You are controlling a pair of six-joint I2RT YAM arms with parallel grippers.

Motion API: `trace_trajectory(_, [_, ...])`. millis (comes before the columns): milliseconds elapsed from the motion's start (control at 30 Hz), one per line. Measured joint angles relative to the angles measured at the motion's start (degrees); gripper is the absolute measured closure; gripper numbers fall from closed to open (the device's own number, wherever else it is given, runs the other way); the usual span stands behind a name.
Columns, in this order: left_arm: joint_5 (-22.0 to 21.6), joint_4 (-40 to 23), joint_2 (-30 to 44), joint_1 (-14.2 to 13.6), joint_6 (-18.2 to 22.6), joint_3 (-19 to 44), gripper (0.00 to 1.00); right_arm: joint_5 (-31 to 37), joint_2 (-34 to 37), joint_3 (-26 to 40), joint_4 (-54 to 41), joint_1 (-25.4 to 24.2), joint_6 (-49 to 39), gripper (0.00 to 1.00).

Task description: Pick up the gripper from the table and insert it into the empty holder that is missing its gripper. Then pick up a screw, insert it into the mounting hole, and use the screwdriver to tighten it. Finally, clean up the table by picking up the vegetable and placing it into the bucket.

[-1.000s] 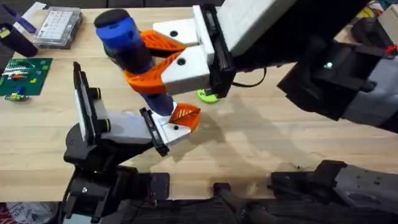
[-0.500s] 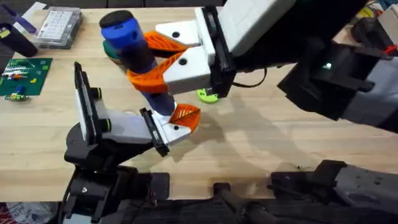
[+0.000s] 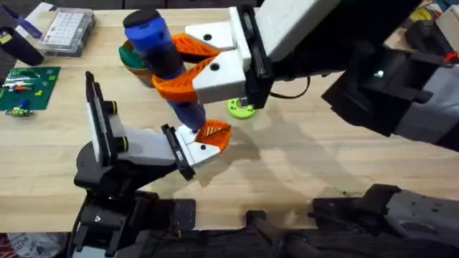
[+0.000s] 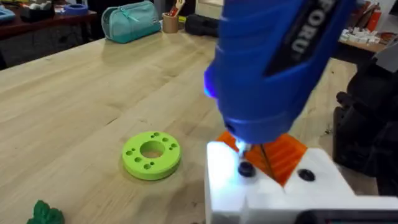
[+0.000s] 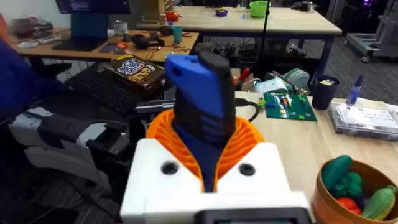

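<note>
Since a second ago, the right claw point(image 3: 188, 72) (clenched on the screwdriver point(image 3: 163, 66)) has shifted rightward, bit kept on the holder point(image 3: 195, 149), suggesting tightening continues; left claw is shut.

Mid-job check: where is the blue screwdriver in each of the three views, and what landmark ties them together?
Overhead: the screwdriver stands upper left of centre, held in the right tool, tip down at the holder.
Left wrist: its blue body fills the upper right, bit over the white holder.
Right wrist: it rises at centre between the orange pads.
Shared landmark: the screwdriver's blue body itself.
</note>
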Motion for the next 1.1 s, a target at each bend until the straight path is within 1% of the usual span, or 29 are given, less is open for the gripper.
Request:
trace_trajectory(200, [0.00,0.00,0.00,0.00,0.00,0.00,0.990,0.00,0.00,-0.03,0.25,0.00,0.00,0.946])
trace_trajectory(533, [0.00,0.09,0.02,0.00,0.02,0.00,0.990,-0.04,0.00,-0.35,8.06,0.93,2.22,0.946])
trace_trajectory(800, [0.00,0.09,0.00,0.00,0.02,0.00,0.990,-0.22,0.00,-0.37,7.65,1.29,3.13,0.947])
trace_trajectory(1000, [0.00,0.09,0.00,0.00,0.02,0.00,0.990,-0.20,0.00,-0.44,4.31,1.29,2.99,0.946])
trace_trajectory(1100, [0.00,0.09,0.00,0.00,0.02,0.00,0.990,-0.20,0.00,-0.48,4.22,1.29,2.95,0.947])
